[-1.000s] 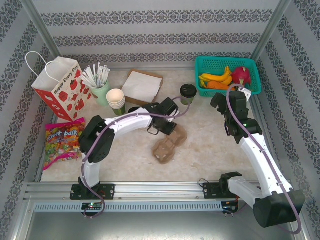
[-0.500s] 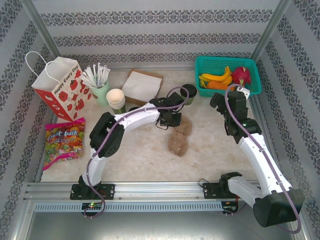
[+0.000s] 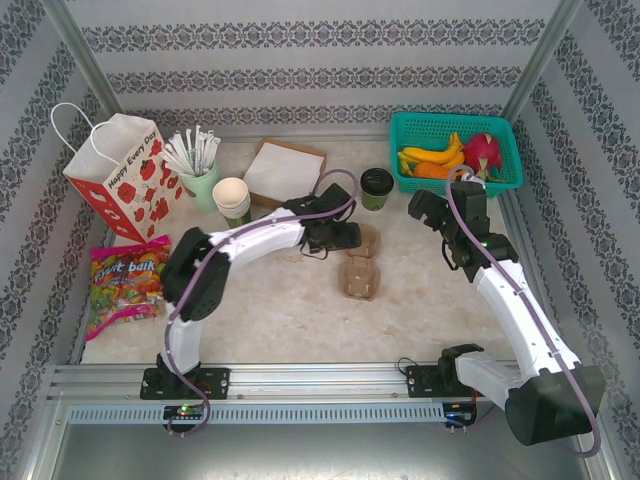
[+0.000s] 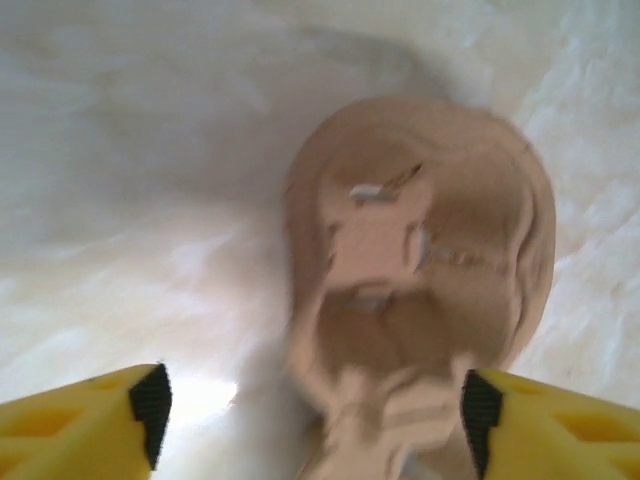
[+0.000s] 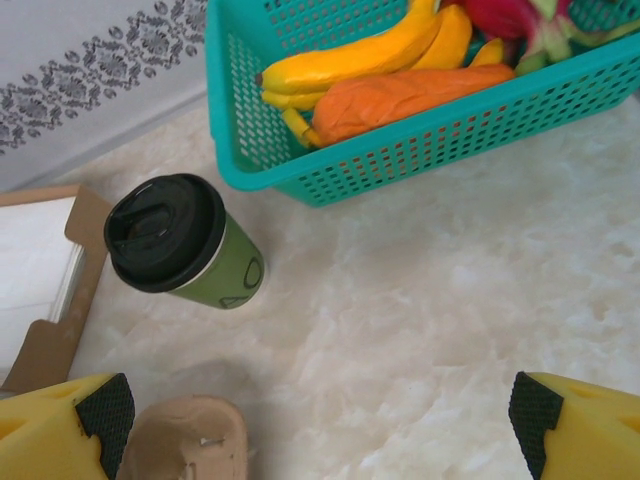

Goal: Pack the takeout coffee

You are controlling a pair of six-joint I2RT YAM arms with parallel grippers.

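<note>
Pulp-brown moulded cup carrier: lies flat mid-table on the cream marble-look tabletop; blurred in the left wrist view.
takeout coffee: one paper cup with a green lower part and a round black plastic lid. It stands upright beyond the carrier, between it and the teal plastic mesh basket, touching neither.
left gripper: low over the carrier, jaws wide. The yellow fingers with black pads sit either side of the carrier's narrow middle in its wrist view. Contact can't be judged through the blur.
right gripper: jaws wide, nothing between them. It hangs near the basket, with the coffee ahead and to the left in its wrist view.
basket contents: yellow bananas, an orange vegetable and a pink dragon fruit.
far-left cluster: white paper gift bag with red print, pale green cup of wrapped straws, stack of cream paper cups, white napkins in a brown tray.
near-left edge: colourful candy bag, well apart from the carrier.
</note>
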